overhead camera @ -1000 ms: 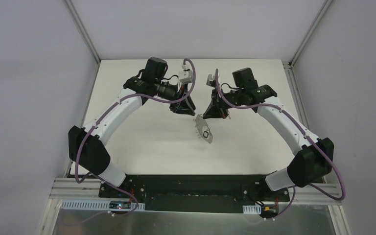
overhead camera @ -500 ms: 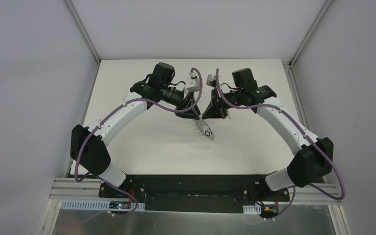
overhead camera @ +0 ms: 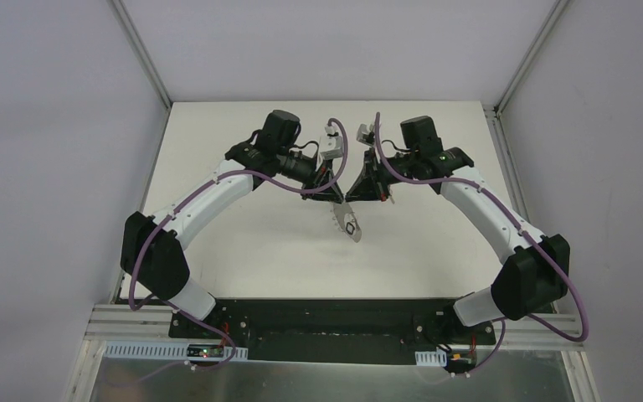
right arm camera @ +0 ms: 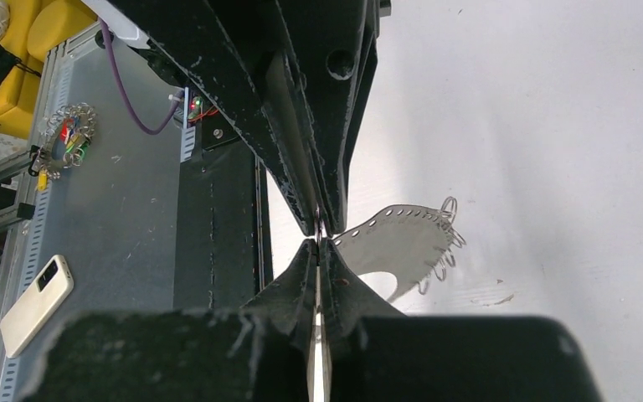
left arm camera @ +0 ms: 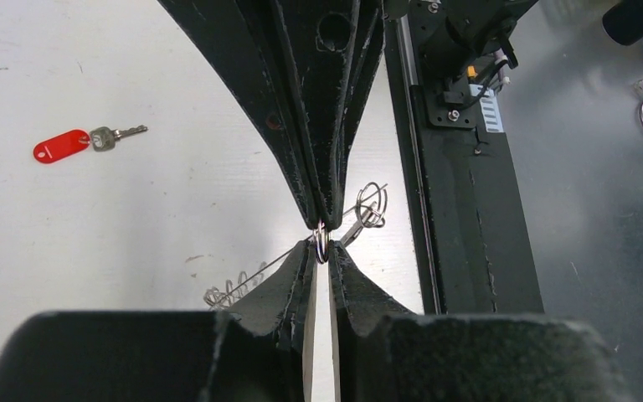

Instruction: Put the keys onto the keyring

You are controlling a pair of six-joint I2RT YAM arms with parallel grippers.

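Observation:
The keyring (overhead camera: 348, 226), a thin grey oval band with small silver wire loops, hangs above the table between both grippers; it also shows in the right wrist view (right arm camera: 402, 243). My right gripper (overhead camera: 352, 197) is shut on its upper edge (right arm camera: 318, 244). My left gripper (overhead camera: 333, 194) meets it tip to tip, shut on a small wire loop (left arm camera: 322, 243) of the keyring (left arm camera: 233, 291). The red-headed key (left arm camera: 60, 145) lies flat on the table at the far left of the left wrist view. The key with the dark tag is out of view.
The black base rail (left arm camera: 460, 209) runs along the table's near edge. On the grey bench beyond it lie a bunch of rings (right arm camera: 65, 134) and a white phone (right arm camera: 38, 301). White walls close in the table's sides and back.
My left gripper has moved right, from apart at the upper left, until its tips meet my right gripper's at the keyring. The right gripper and keyring have barely shifted.

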